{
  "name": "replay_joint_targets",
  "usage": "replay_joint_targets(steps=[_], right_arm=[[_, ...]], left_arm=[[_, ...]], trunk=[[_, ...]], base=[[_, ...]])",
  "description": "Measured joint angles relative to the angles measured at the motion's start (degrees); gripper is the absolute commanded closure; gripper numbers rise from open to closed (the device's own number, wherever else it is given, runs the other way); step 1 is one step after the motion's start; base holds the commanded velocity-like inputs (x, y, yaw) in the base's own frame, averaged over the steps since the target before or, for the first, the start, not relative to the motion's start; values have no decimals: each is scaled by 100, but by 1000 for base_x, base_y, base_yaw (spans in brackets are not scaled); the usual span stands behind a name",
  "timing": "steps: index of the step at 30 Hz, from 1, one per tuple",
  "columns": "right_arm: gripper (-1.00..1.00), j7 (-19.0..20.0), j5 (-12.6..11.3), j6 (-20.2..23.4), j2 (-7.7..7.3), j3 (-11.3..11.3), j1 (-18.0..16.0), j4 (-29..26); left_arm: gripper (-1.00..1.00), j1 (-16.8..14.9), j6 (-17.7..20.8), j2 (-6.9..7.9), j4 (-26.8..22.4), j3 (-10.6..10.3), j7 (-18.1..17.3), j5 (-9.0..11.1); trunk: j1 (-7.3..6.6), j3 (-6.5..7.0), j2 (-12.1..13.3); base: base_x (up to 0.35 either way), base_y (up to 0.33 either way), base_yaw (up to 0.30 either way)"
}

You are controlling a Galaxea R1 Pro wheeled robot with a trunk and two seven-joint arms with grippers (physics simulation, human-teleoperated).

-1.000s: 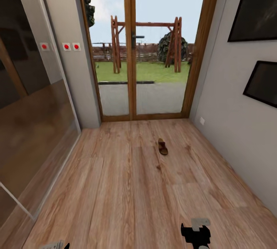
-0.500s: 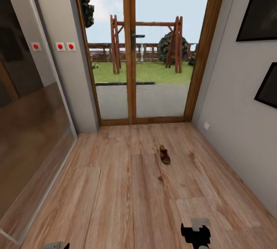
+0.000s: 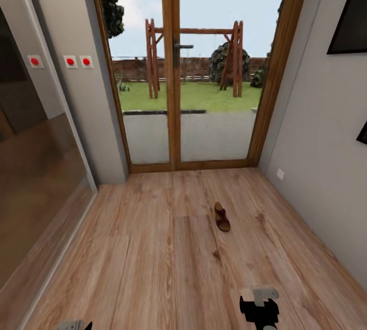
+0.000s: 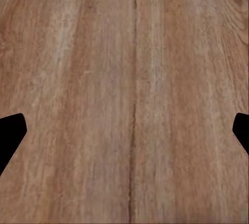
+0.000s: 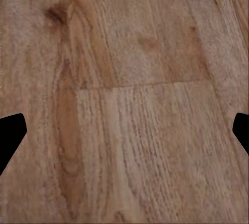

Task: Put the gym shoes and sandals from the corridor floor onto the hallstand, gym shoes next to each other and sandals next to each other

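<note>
One sandal (image 3: pixel 221 217) lies on the corridor floor (image 3: pixel 153 258); both claws (image 4: pixel 124 130) (image 5: pixel 124 130) released.

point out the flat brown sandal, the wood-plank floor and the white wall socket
flat brown sandal (image 3: pixel 221 217), head view, its footbed
wood-plank floor (image 3: pixel 153 248), head view, a bare plank
white wall socket (image 3: pixel 280 173), head view, its faceplate

Home corridor: wood-plank floor (image 3: pixel 153 258), glazed double door (image 3: pixel 173 65) at frame centre onto garden with swing frame (image 3: pixel 193 57).
</note>
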Motion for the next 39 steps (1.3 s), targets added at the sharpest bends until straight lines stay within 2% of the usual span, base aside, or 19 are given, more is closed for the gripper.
replay_joint_targets(steps=[15, 39], right_arm=[[-100, 16, 0, 1, 0, 0, 1, -1], [-100, 25, 11, -4, 0, 4, 0, 5]], left_arm=[[-100, -2, 0, -4, 0, 0, 0, -2], [-100, -3, 0, 0, 0, 0, 0, -9]], trunk=[[0, 44, 0], [0, 51, 0]], base=[[315, 173, -118], [291, 160, -10]])
